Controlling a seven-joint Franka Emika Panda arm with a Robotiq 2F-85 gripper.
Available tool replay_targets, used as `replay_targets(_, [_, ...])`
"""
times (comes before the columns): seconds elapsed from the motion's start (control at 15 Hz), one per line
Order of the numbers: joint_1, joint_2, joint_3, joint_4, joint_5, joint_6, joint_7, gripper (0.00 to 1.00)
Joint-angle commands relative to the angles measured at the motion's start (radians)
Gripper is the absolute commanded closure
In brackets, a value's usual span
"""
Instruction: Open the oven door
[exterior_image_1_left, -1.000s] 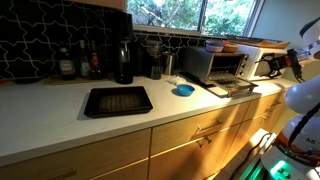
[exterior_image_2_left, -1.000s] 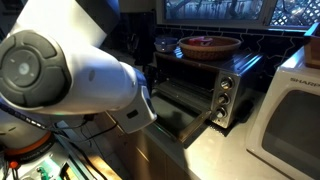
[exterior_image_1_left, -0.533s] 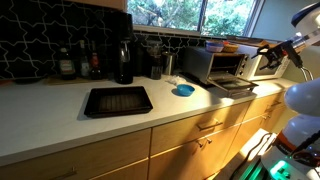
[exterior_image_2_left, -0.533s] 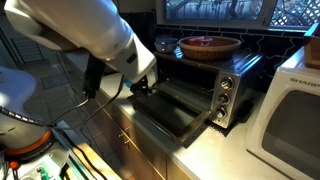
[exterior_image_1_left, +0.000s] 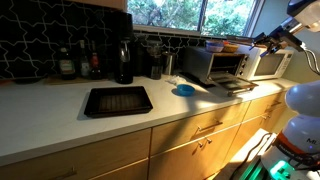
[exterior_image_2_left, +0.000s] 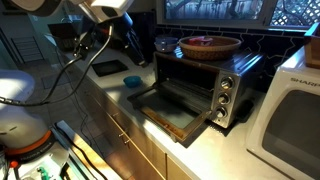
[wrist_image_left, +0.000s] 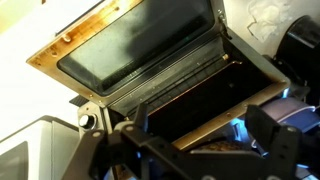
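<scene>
A silver toaster oven (exterior_image_1_left: 222, 62) stands on the white counter in both exterior views (exterior_image_2_left: 205, 80). Its glass door (exterior_image_1_left: 233, 87) hangs open, lying flat toward the counter's front edge (exterior_image_2_left: 170, 110). My gripper (exterior_image_1_left: 271, 38) is raised above and beside the oven, apart from the door. In the wrist view the gripper (wrist_image_left: 195, 140) is open and empty. Its two dark fingers frame the open door (wrist_image_left: 130, 45) and the oven cavity below it.
A microwave (exterior_image_2_left: 292, 120) stands next to the oven. A brown bowl (exterior_image_2_left: 209, 45) sits on top of the oven. A black baking tray (exterior_image_1_left: 117, 100), a blue bowl (exterior_image_1_left: 183, 90) and several bottles (exterior_image_1_left: 88, 62) are on the counter.
My arm has lifted up and away from the oven door. The door stays open and flat.
</scene>
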Motion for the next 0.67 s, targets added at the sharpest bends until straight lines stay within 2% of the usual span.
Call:
replay_targets(0.0, [0.020, -0.101, 0.032, -0.050, -0.153, 0.011, 0.068, 0.00])
replay_targets(0.07, [0.058, -0.051, -0.015, -0.009, -0.131, 0.005, 0.069, 0.00])
replay_targets(0.6, [0.080, -0.063, -0.031, -0.009, -0.146, 0.002, 0.081, 0.00])
